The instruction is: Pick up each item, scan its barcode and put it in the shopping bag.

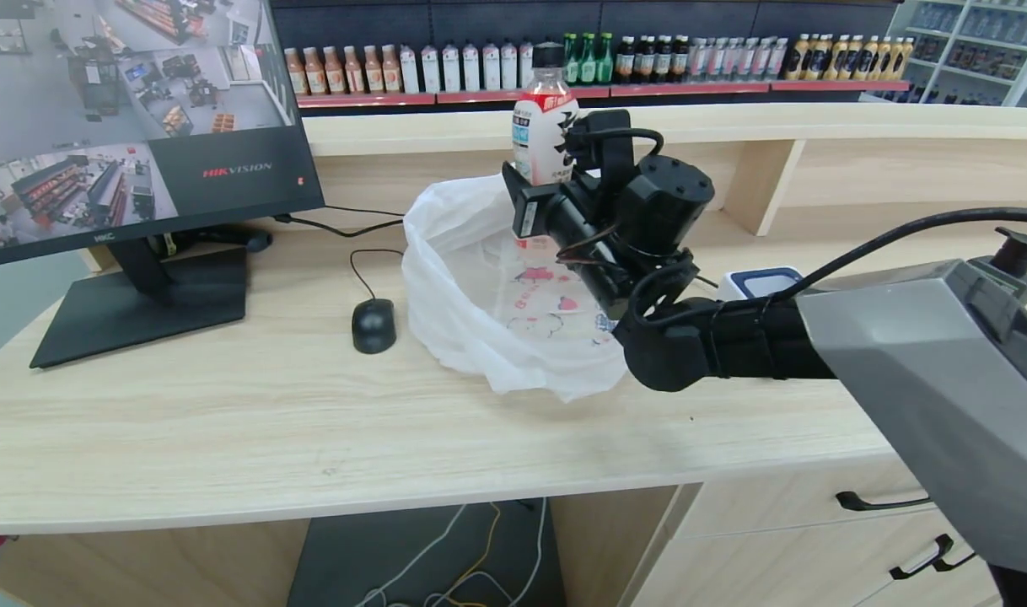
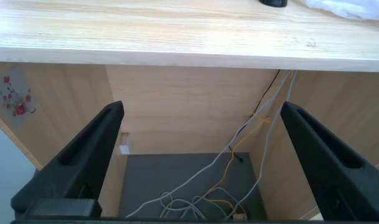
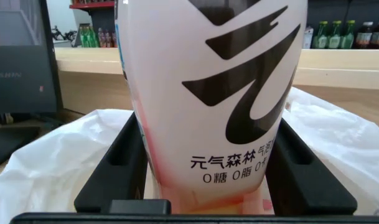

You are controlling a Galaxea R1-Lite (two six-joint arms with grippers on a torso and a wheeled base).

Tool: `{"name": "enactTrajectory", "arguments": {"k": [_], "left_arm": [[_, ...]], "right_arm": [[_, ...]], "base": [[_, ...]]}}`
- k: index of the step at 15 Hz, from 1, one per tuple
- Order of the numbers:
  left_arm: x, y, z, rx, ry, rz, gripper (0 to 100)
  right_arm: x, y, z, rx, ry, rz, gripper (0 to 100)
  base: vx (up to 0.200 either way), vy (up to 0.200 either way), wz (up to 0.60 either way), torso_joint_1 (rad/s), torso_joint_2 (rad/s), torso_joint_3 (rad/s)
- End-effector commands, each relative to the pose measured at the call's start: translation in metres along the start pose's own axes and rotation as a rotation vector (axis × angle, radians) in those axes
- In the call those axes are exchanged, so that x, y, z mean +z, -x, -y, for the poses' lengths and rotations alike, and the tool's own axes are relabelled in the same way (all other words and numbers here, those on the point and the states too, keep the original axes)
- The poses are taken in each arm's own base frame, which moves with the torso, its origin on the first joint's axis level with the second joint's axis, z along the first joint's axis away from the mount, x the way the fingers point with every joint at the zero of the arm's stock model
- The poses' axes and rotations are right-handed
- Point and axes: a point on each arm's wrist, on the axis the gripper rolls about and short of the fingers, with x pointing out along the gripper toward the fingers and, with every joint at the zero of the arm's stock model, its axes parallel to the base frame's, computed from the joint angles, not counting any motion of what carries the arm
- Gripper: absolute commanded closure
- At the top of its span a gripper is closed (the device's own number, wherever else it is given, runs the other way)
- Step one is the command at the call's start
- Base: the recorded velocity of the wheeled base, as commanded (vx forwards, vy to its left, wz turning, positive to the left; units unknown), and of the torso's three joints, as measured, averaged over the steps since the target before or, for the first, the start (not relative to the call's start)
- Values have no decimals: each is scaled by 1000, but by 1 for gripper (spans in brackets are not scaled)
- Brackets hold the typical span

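A drink bottle (image 1: 544,118) with a white label and black cap stands upright in my right gripper (image 1: 556,181), which is shut on its lower body. It hangs over the open mouth of the white plastic shopping bag (image 1: 471,287) on the counter. In the right wrist view the bottle (image 3: 214,93) sits between the two black fingers (image 3: 114,168), with the bag (image 3: 46,162) spread beneath. My left gripper (image 2: 201,162) is open and holds nothing, below the counter's front edge, facing the cable space under the desk.
A monitor (image 1: 134,118) on its stand occupies the counter's left. A black mouse (image 1: 373,325) lies just left of the bag. A small white and blue scanner box (image 1: 765,282) sits right of the bag, behind my right arm. Loose cables (image 2: 220,186) hang under the desk.
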Motion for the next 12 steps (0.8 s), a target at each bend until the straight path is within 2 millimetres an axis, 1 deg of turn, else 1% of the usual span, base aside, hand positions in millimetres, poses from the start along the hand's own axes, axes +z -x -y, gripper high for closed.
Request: {"name": "enactTrajectory", "arguments": {"k": [1, 3, 6, 10, 12], "left_arm": [[0, 0, 0, 0, 0, 0, 0], [0, 0, 0, 0, 0, 0, 0], [0, 0, 0, 0, 0, 0, 0], [0, 0, 0, 0, 0, 0, 0], [0, 0, 0, 0, 0, 0, 0]], "right_arm": [[-23, -14, -4, -2, 5, -16, 100], [-30, -19, -5, -1, 6, -24, 100], [-40, -18, -6, 3, 11, -55, 100], [-42, -18, -6, -3, 13, -62, 100], [-43, -17, -10, 8, 10, -61, 100]], "base": [[0, 0, 0, 0, 0, 0], [0, 0, 0, 0, 0, 0], [0, 0, 0, 0, 0, 0], [0, 0, 0, 0, 0, 0], [0, 0, 0, 0, 0, 0]]}}
